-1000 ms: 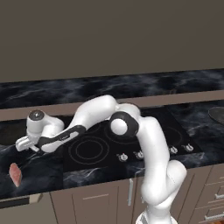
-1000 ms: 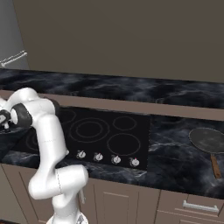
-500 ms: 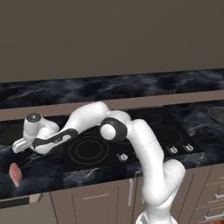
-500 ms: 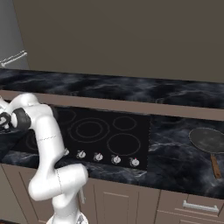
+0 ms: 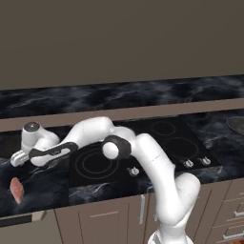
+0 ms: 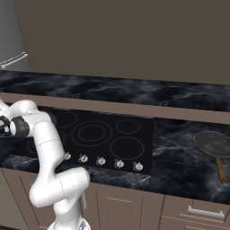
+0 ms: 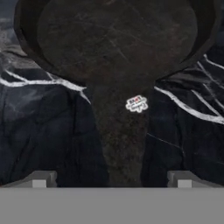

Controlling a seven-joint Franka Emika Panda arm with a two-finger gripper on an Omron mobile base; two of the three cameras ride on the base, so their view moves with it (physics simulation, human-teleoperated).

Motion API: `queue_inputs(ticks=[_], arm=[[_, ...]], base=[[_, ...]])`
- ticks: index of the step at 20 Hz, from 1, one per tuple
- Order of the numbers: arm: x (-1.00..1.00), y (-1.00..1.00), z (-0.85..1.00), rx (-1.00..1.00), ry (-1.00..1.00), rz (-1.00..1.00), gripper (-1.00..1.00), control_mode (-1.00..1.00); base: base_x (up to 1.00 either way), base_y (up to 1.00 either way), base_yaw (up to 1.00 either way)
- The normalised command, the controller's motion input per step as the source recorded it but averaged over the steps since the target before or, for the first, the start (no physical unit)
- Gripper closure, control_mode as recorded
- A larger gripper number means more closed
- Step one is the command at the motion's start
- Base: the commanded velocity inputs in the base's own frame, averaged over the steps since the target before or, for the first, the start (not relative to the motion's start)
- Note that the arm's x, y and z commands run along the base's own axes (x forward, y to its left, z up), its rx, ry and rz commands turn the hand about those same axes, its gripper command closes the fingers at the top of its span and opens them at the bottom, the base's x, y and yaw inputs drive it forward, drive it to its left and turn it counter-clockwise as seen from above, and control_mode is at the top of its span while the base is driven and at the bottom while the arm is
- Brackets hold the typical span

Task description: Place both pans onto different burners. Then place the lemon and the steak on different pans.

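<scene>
Over at the desk's left end, the end effector (image 7: pixel 112 181) hangs wide open, tips straddling the black pan's handle (image 7: pixel 120 144), bowl just beyond. Nothing's done yet, I'd say: grey pan (image 6: pixel 214 144) sits far right off the cooktop (image 6: pixel 112 134), steak (image 5: pixel 17 189) on the desk (image 5: pixel 43 186) nearby.

Plenty of room here tbh. The cooktop (image 6: pixel 96 134) glass is bare, so all its ring burners are free to pass over. Left of it, the smaller black pan (image 7: pixel 116 37) sits on the tabletop (image 7: pixel 39 127), handle (image 7: pixel 120 144) running between the spread fingers (image 7: pixel 39 179). The steak (image 5: pixel 17 189) lies near the front edge, well apart. The grey pan (image 6: pixel 214 144) is far right.
</scene>
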Motion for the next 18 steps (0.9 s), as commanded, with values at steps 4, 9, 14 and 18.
queue_inputs(ticks=[4, 9, 14, 18], arm=[[0.24, 0.08, -0.30, -0.04, 0.02, 0.08, 1.00, -1.00], [0.08, 0.10, -0.38, -0.03, 0.02, 0.08, 1.00, -1.00], [0.03, 0.00, -0.42, 0.00, 0.02, 0.08, 1.00, -1.00], [-0.04, -0.19, -0.19, 0.00, 0.00, 0.02, 1.00, -1.00]], base=[[0.00, 0.00, 0.00], [0.00, 0.00, 0.00], [0.00, 0.00, 0.00], [0.00, 0.00, 0.00]])
